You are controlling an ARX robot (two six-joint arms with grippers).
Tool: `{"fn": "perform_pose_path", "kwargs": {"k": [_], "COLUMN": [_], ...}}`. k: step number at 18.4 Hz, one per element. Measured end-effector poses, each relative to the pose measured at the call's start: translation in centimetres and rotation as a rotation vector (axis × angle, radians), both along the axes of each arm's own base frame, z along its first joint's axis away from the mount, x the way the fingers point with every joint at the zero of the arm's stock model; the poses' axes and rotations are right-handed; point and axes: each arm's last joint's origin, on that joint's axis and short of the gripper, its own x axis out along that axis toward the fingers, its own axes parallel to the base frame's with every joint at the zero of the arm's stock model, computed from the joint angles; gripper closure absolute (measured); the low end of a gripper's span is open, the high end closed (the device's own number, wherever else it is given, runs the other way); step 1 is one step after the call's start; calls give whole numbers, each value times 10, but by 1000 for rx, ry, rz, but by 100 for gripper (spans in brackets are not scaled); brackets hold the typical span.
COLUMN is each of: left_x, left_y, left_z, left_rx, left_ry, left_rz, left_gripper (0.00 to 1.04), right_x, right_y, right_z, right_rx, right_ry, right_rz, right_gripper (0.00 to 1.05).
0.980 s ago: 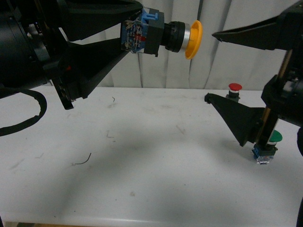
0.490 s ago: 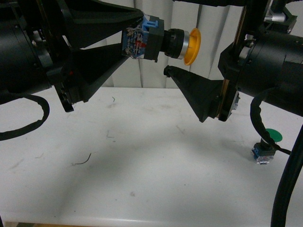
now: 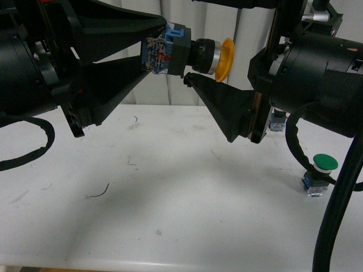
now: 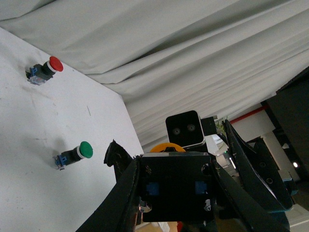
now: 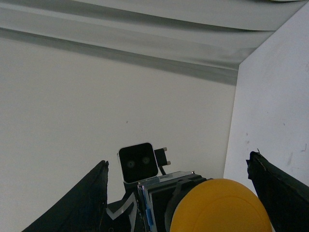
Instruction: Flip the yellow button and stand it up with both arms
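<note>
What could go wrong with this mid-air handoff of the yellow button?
1. The yellow button hangs high over the table, held only by the left gripper at its base; releasing before the right gripper closes would likely drop it.
2. The open right gripper flanks the rounded cap, so a grip there may slip.

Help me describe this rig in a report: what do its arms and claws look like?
The left arm and right arm are bulky matte-black cylinders. Their claw fingers are long black wedges. A thick black cable loops off each: left cable, right cable. A brass-coloured strip runs behind the right fingers.
</note>
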Motion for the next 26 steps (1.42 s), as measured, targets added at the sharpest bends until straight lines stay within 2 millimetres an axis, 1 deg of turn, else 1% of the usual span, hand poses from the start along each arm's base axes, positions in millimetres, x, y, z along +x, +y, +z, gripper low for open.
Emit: {"fn": "perform_pose_path", "kwargs": {"k": [1, 3, 5, 6, 7, 13, 14, 17, 19, 21, 23, 24, 25, 26], "left_x": [0, 0, 0, 0, 0, 0, 0, 0, 2, 2, 4, 4, 2, -22], "left_y": [0, 1, 2, 2, 2, 2, 2, 3, 7, 10, 15, 19, 29, 68], "left_z": [0, 0, -2, -2, -2, -2, -2, -2, -2, -2, -2, -1, 1, 11], "left_rx": [0, 0, 2, 2, 1, 1, -1, -3, -5, -8, -11, -10, -8, 0], "left_ry": [0, 1, 12, 12, 12, 14, 18, 13, 16, 20, 24, 23, 13, -25], "left_rz": [0, 3, 3, 0, -1, -1, -1, -2, 13, 25, 35, 37, 50, 115], "left_gripper": [70, 70, 70, 70, 70, 70, 68, 38, 20, 5, 7, 7, 7, 7], "right_x": [0, 2, 3, 3, 3, 4, 4, 4, 5, 5, 5, 6, 6, 7], "right_y": [0, 1, 1, 1, 1, -2, -2, -4, -6, -7, -7, -8, -8, -11], "right_z": [-1, -8, -9, -8, -8, -8, -8, -10, -10, -10, -10, -10, -10, -10], "right_rx": [-2, -11, -10, -9, -8, -7, -7, -14, -16, -19, -20, -21, -23, -24], "right_ry": [1, 23, 21, 19, 18, 19, 20, 28, 26, 23, 21, 20, 17, 14], "right_rz": [0, -3, -8, -4, -5, -12, -13, -20, -33, -35, -37, -38, -39, -47], "right_gripper": [18, 40, 61, 68, 70, 70, 70, 71, 71, 71, 71, 71, 71, 71]}}
